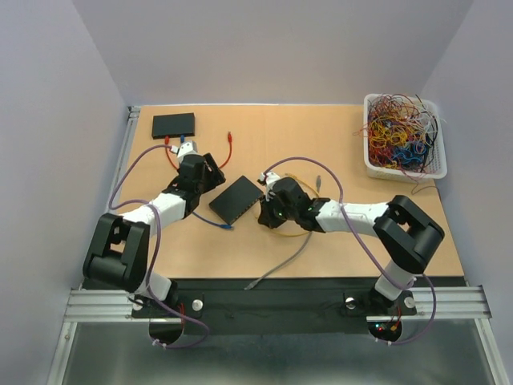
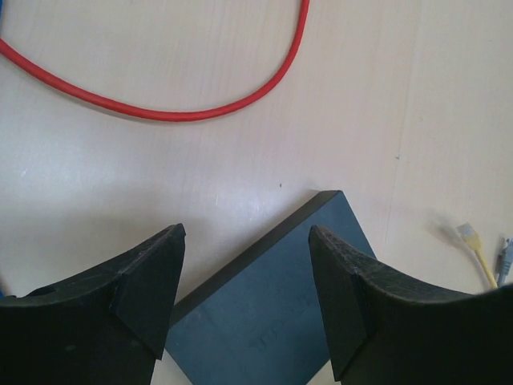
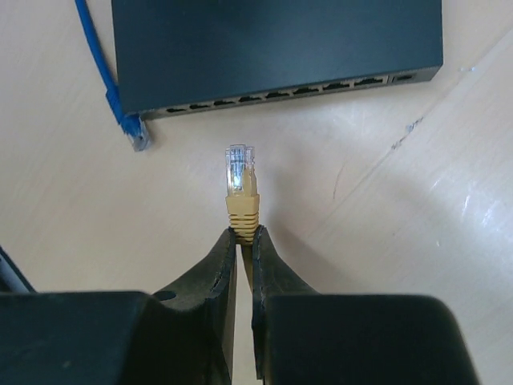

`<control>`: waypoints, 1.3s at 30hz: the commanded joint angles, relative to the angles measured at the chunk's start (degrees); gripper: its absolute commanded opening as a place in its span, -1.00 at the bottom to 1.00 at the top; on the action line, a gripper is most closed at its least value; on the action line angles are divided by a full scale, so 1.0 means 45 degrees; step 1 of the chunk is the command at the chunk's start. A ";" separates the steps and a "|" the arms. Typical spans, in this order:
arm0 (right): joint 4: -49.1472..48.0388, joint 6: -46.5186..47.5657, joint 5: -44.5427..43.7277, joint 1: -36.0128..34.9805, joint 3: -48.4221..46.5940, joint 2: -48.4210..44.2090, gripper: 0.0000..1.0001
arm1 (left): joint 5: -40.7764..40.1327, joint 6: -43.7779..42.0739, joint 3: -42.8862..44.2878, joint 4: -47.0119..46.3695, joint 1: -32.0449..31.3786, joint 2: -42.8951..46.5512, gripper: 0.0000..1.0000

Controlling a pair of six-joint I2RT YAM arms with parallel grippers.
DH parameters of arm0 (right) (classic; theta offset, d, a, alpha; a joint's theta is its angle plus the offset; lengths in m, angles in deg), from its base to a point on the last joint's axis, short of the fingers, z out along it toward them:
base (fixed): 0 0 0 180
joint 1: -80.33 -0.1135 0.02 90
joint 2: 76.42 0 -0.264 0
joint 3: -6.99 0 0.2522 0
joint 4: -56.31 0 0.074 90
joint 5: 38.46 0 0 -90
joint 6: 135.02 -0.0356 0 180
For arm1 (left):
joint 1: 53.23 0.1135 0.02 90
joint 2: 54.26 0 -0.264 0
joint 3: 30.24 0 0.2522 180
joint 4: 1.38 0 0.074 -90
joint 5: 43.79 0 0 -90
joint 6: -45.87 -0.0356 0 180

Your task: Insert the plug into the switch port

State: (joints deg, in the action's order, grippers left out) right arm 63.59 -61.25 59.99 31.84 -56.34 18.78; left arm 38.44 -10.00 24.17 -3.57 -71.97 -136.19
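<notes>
A dark switch (image 1: 236, 199) lies tilted mid-table; its row of ports (image 3: 280, 95) faces my right gripper. My right gripper (image 3: 244, 234) is shut on a yellow cable just behind its yellow boot, and the clear plug (image 3: 240, 170) points at the ports, a short gap away. In the top view the right gripper (image 1: 268, 210) sits just right of the switch. My left gripper (image 2: 247, 233) is open, its fingers (image 2: 152, 281) straddling a corner of the switch (image 2: 272, 305) from above; in the top view it (image 1: 210, 178) is at the switch's left end.
A blue cable's plug (image 3: 136, 136) lies by the switch's left port end. A red cable (image 2: 160, 108) curves behind the left gripper. A second black switch (image 1: 174, 123) sits at the back left. A white basket of cables (image 1: 401, 136) stands at the back right. A grey cable (image 1: 284, 261) trails toward the front edge.
</notes>
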 commanded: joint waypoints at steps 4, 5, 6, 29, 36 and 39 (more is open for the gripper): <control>0.0716 0.0110 -0.0490 -0.0201 -0.1446 0.1283 -0.99 | 0.0944 -0.0319 0.0909 -0.1085 0.0298 -0.1342 0.46; 0.0795 0.0149 -0.0568 -0.0240 -0.1699 0.1402 -0.99 | 0.1003 -0.0280 0.1006 -0.1124 0.0298 -0.1653 0.46; 0.0892 0.0130 -0.0607 -0.0298 -0.1798 0.1539 -0.99 | 0.1101 -0.0299 0.1027 -0.1183 0.0298 -0.1811 0.45; 0.1870 0.0110 -0.1760 -0.1080 -0.3283 0.2634 -0.99 | 0.2235 -0.0299 0.0343 -0.2101 0.0298 -0.3024 0.43; 0.1948 0.0110 -0.2131 -0.1158 -0.3595 0.2575 -0.99 | 0.2312 -0.0280 0.0265 -0.2257 0.0298 -0.3238 0.43; 0.1987 0.0130 -0.2209 -0.1177 -0.3732 0.2614 -0.99 | 0.2313 -0.0299 0.0207 -0.2297 0.0298 -0.3316 0.43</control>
State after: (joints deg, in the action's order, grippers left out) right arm 73.18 -61.03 51.95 27.31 -70.00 30.19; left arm 48.32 -10.65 26.24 -12.31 -70.75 -150.68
